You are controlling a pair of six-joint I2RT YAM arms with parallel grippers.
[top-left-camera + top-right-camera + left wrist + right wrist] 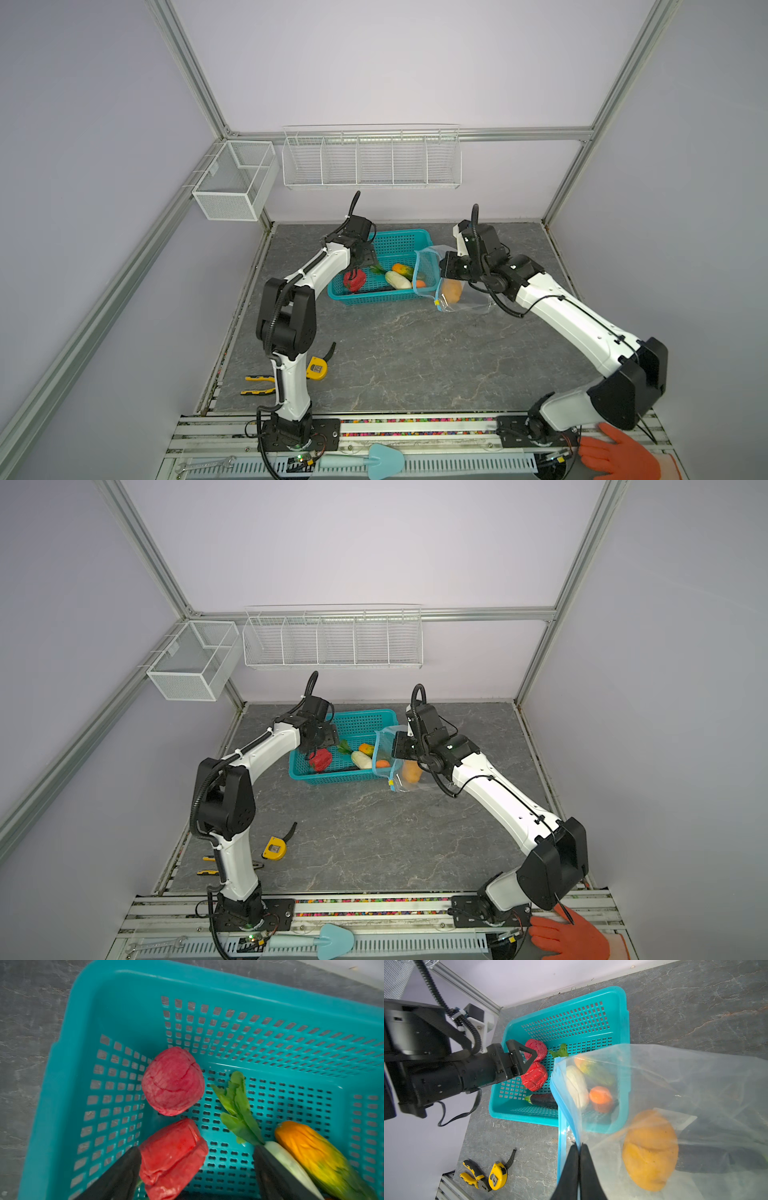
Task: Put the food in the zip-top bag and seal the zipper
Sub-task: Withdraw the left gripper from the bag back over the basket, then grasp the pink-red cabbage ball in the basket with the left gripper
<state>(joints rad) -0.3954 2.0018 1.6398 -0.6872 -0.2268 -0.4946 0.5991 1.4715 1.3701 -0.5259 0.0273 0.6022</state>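
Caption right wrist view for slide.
Right gripper pinches the zip-top bag; open left gripper hovers over red food in basket.

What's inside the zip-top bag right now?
Inside the zip-top bag lie a rounded yellow-orange food piece and a long dark one. The white piece and orange piece seen through its film sit in the teal basket behind it. The right arm covers its far side.

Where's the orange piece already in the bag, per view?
Top view: orange piece inside zip-top bag, just right of the teal basket.
Top view: same place.
Left wrist: not in it.
Right wrist: in the bag, seen through the film.
Shared landmark: teal basket.
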